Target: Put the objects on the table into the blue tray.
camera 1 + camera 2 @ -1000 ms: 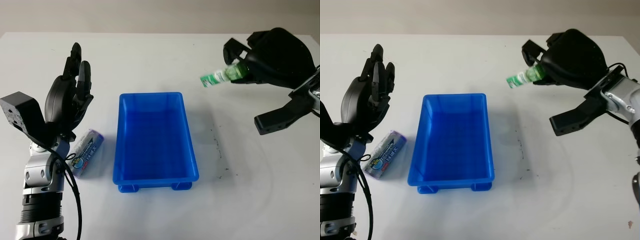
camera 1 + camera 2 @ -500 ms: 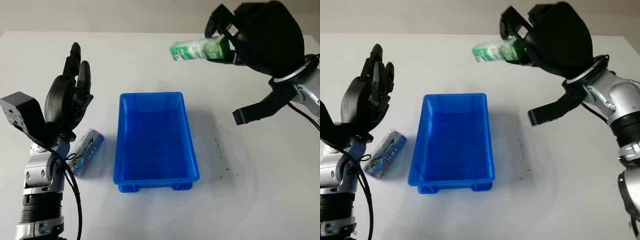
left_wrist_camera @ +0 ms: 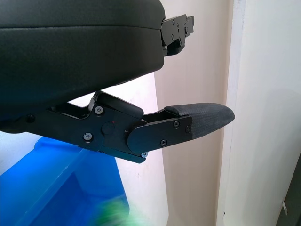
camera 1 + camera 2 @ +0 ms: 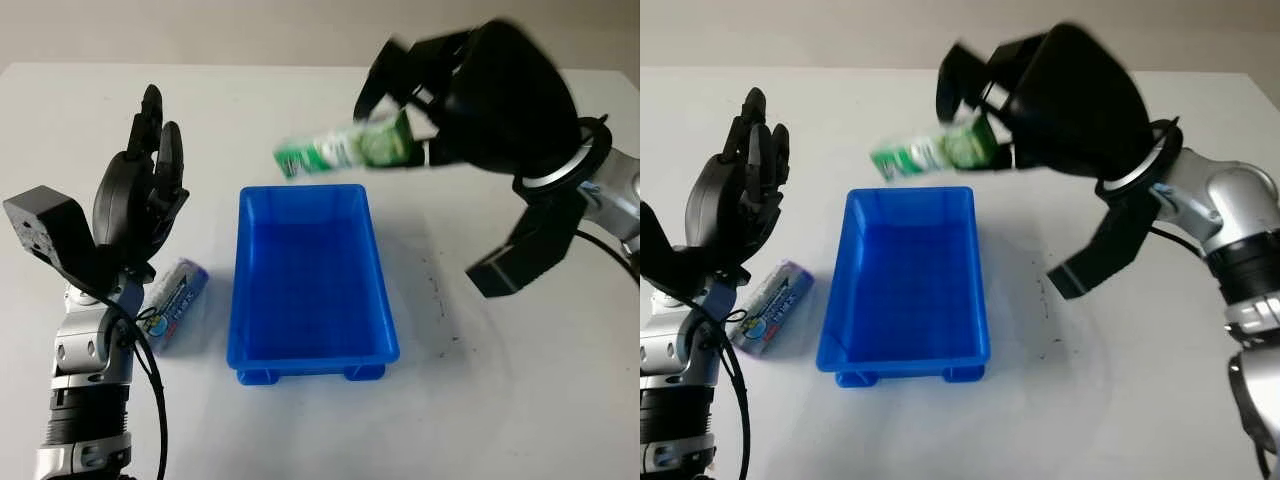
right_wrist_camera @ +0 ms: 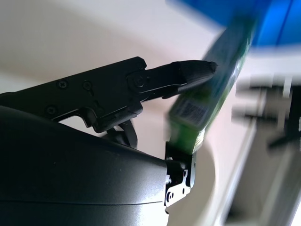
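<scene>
Left eye view: right hand [image 4: 440, 110], fingers clamped on the carton [image 4: 345, 148], has swung over the tray's [image 4: 245, 290] 12 o'clock rim, so drop's close; left hand [image 4: 140, 190] open at 9 o'clock.

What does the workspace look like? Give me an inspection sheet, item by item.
Surface: white table, small dark specks right of the tray.
Job's things: blue rectangular plastic tray, nothing in it; green carton held above the tray's far edge; purple-capped cylindrical container lying on the table left of the tray.
Clutter: nothing seen.
Hands: right hand grasps the carton, off the table; left hand open, raised above the container.
Cables: black cable along the left arm.
Surroundings: pale wall behind the table.
</scene>
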Controlling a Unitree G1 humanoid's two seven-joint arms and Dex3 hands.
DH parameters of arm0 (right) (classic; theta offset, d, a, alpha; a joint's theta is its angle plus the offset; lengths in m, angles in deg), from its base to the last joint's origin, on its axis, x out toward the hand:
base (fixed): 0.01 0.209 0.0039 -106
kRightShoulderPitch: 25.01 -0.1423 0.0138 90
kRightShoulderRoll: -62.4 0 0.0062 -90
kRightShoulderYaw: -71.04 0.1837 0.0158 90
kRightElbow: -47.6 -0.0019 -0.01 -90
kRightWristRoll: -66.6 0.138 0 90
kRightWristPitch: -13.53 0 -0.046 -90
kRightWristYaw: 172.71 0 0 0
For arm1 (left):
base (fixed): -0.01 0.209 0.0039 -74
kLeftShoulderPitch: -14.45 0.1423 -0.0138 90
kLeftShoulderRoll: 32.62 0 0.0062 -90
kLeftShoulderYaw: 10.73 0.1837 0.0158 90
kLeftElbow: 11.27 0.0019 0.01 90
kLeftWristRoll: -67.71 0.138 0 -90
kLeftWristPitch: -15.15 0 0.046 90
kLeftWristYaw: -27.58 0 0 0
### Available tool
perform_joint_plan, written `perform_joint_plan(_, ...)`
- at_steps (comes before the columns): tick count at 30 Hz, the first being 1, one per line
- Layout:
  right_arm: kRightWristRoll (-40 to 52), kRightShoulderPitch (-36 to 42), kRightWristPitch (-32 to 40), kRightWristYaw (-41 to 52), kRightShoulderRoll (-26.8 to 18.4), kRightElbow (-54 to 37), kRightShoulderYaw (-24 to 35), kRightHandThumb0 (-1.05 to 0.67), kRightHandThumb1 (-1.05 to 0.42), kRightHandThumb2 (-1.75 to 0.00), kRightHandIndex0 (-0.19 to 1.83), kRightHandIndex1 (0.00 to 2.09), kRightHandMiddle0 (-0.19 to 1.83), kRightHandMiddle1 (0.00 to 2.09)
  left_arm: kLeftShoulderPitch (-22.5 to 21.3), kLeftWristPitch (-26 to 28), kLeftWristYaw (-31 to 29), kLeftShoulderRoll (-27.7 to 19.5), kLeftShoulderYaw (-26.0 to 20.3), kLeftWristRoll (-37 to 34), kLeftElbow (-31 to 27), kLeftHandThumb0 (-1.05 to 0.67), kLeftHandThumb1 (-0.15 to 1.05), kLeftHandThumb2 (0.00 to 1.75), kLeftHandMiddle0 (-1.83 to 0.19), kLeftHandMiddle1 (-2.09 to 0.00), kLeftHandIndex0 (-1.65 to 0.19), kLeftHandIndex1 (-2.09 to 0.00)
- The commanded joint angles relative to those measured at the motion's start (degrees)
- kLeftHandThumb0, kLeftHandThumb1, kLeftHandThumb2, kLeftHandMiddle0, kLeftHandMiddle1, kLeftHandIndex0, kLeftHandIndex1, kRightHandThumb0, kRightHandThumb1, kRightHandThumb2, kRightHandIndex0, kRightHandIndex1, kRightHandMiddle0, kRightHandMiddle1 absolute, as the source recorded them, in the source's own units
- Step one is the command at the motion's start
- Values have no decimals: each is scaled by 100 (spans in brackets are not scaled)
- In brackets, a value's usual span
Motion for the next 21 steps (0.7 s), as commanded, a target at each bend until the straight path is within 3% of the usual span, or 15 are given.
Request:
perform_joint_plan(1,949,342,442,1644,-389,-737,175,-80,-105,-18,-8,41,-13,46,-3,-55,25,-10,0,36,-25,-74,105,62,19,0,19,0)
perform_joint_plan(4,1436,588,1166,2878,-417,-1373,369,-83,-105,-14,-17,6,-18,7,-30,-89,-3,-14,25,47,24,-74,105,62,19,0,19,0)
perform_joint_plan(7,1571,795,1540,3445,-311,-1757,618,-79,-101,-8,-19,1,-19,1,-39,-76,-2,5,27,23,44,-74,105,61,19,0,19,0)
perform_joint_plan(13,918,1055,1372,2708,-5,-1802,1084,-52,-100,-6,-19,0,-19,0,-25,-76,-5,0,26,18,48,-73,105,60,19,0,19,0)
perform_joint_plan(21,1964,1675,1902,1959,976,-1414,1951,-59,-105,-23,-19,0,-19,0,12,-85,50,38,-4,-1,0,-73,105,59,19,0,19,0)
